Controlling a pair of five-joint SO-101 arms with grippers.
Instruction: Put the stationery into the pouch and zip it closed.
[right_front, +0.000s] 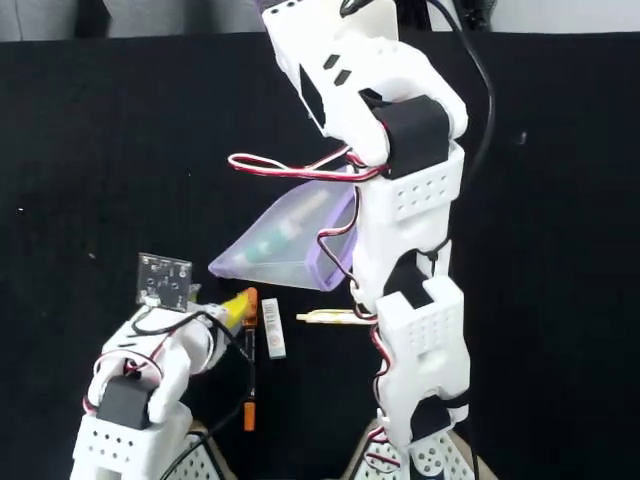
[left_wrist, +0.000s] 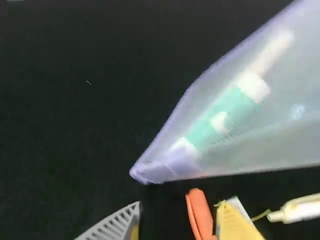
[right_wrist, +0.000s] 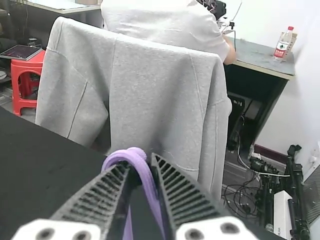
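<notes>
Pinching the purple rim of the pouch (right_front: 285, 240) aloft, right gripper (right_wrist: 142, 182) may slip, spilling the green marker (left_wrist: 220, 115); left gripper (left_wrist: 180, 206) reaches for a pen, jaws parted.

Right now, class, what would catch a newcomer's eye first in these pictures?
The translucent, purple-edged pouch hangs above the black table, its edge pinched in the right gripper, with a green-and-white stick inside. Just below it, a pen with orange ends and a small white block lie on the table.

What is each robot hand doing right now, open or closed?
Left gripper: partly open.
Right gripper: closed on the purple edge of the translucent plastic pouch, holding it up.
</notes>
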